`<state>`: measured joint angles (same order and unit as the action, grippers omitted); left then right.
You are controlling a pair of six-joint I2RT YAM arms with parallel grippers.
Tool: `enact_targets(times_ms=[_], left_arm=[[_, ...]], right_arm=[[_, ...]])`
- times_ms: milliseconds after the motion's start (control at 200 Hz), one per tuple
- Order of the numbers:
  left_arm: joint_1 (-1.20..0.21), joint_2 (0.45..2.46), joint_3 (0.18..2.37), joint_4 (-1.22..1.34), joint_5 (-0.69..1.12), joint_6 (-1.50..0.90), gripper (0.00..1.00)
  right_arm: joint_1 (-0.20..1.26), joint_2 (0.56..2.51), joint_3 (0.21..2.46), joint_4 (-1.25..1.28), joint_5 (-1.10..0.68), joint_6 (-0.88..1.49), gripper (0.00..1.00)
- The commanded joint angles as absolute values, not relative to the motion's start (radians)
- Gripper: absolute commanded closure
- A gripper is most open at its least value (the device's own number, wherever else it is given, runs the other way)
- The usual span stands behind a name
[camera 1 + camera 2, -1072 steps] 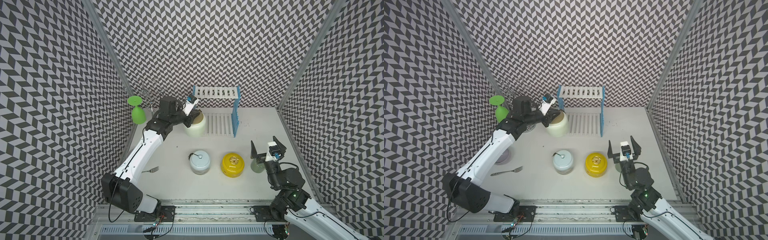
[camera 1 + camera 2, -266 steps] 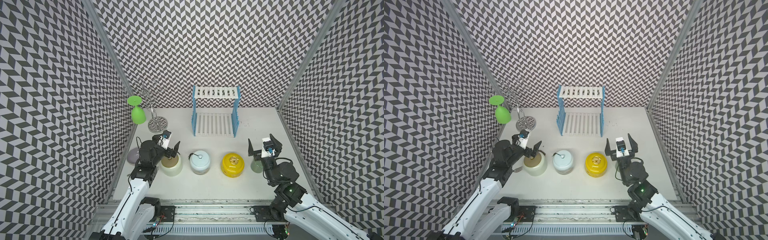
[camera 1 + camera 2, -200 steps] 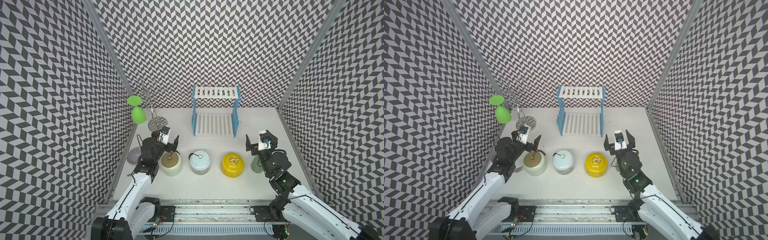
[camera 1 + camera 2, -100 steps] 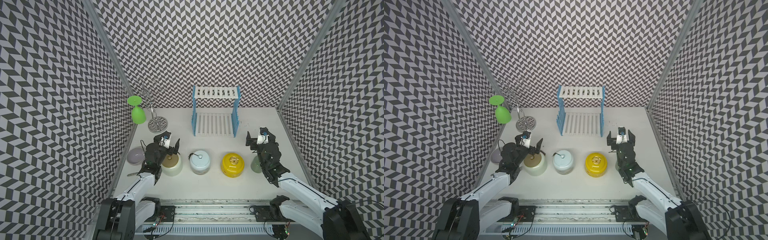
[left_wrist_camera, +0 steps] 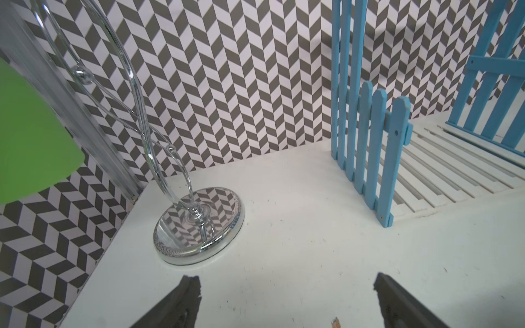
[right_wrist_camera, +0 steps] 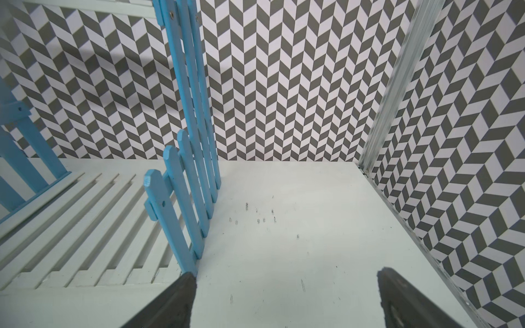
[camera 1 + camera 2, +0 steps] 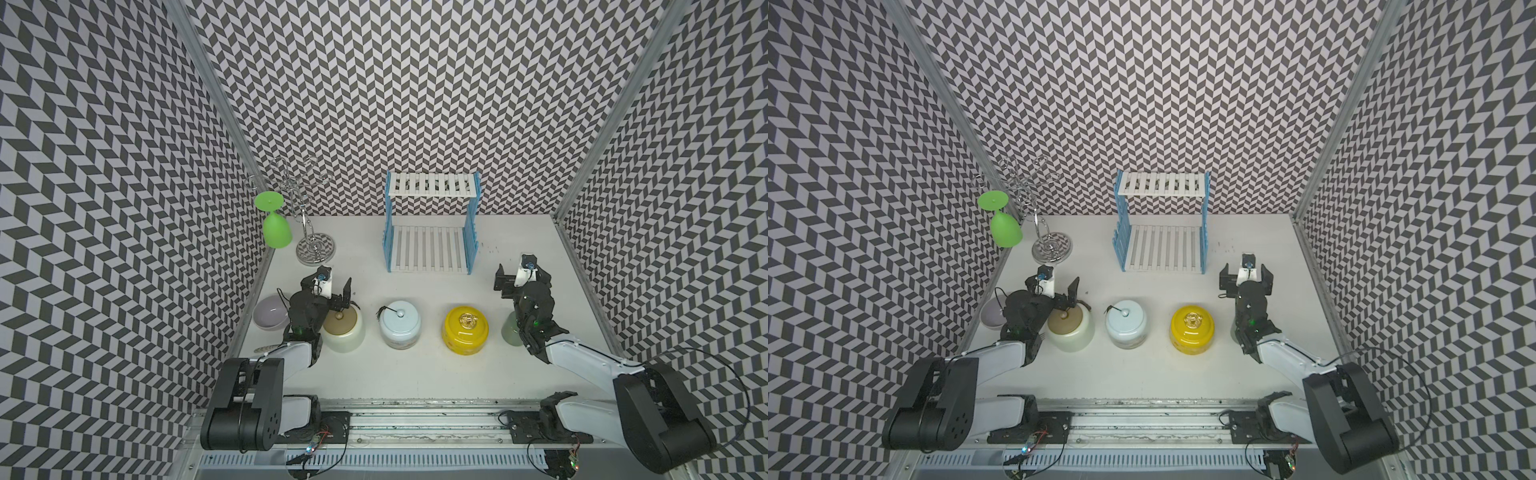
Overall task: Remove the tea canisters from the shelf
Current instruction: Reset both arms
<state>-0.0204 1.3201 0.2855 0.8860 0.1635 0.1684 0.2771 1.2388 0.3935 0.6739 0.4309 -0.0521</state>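
Four squat, glossy ceramic canisters [image 7: 400, 326] stand upright in a row on the desk [image 7: 415, 374] before the slatted shelf [image 7: 430, 249] — left hand [image 7: 328, 287] and right hand [image 7: 523, 279] gape wide, empty.

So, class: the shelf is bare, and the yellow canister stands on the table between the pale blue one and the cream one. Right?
Not the cream canister: a top view shows the yellow canister between the pale blue canister and the sage green canister. The rest holds.
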Motion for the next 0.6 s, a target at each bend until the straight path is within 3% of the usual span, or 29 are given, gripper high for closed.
enact_targets(times_ms=[0,260,441,596], left_arm=[[0.0,1.37,0.272,1.015,0.181,0.134,0.0],[0.008,1.448,0.226,1.213,0.208,0.072,0.0],[0.008,1.558,0.2,1.372,0.128,0.039,0.0],[-0.009,1.547,0.24,1.275,0.05,0.027,0.0]], right_arm=[[0.252,1.264,0.366,0.781,0.385,-0.018,0.01],[0.209,1.332,0.34,0.869,0.368,0.005,0.0],[0.185,1.392,0.306,1.001,0.349,0.016,0.01],[0.18,1.416,0.341,0.968,0.353,-0.003,0.0]])
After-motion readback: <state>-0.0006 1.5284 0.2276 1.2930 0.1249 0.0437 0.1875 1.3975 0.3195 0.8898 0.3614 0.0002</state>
